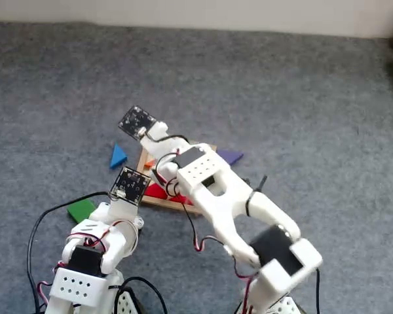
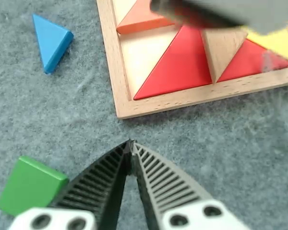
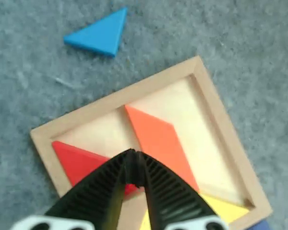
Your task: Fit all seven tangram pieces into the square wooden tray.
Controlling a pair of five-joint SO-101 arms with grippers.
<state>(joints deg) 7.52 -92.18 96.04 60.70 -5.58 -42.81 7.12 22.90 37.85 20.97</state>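
Grey short-pile carpet (image 1: 314, 98) covering the whole working surface, fibres flecked lighter and darker, pale wall (image 1: 249, 12) as a narrow strip along the far edge, soft even lighting, faint shadows.

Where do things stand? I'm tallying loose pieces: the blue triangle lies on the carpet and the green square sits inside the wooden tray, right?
Not quite: the green square lies on the carpet too, outside the wooden tray, as the left wrist view shows. The blue triangle does lie on the carpet.
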